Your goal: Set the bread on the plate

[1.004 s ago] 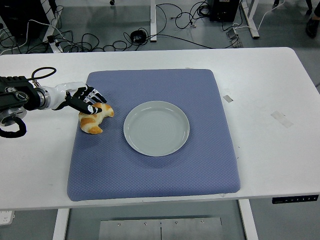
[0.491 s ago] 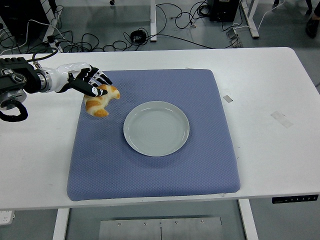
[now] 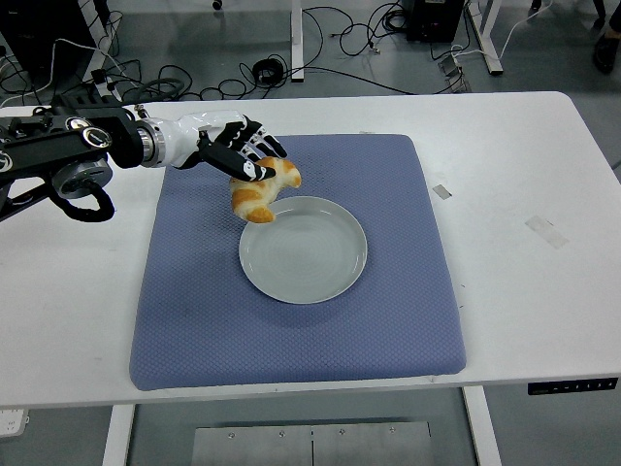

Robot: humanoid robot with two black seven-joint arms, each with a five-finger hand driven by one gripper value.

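Golden bread hangs clamped in the left robot hand (fingers curled over it) above the plate's rim.

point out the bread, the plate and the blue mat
bread (image 3: 260, 193), head view, on its golden crust below the fingers
plate (image 3: 310, 254), head view, on its bare centre
blue mat (image 3: 291, 340), head view, on the bare cloth near the front

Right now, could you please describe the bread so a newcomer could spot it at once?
On the white table lies a blue mat with a grey plate at its middle. At the plate's upper left edge, the left hand holds the bread, the only golden, curved thing there.
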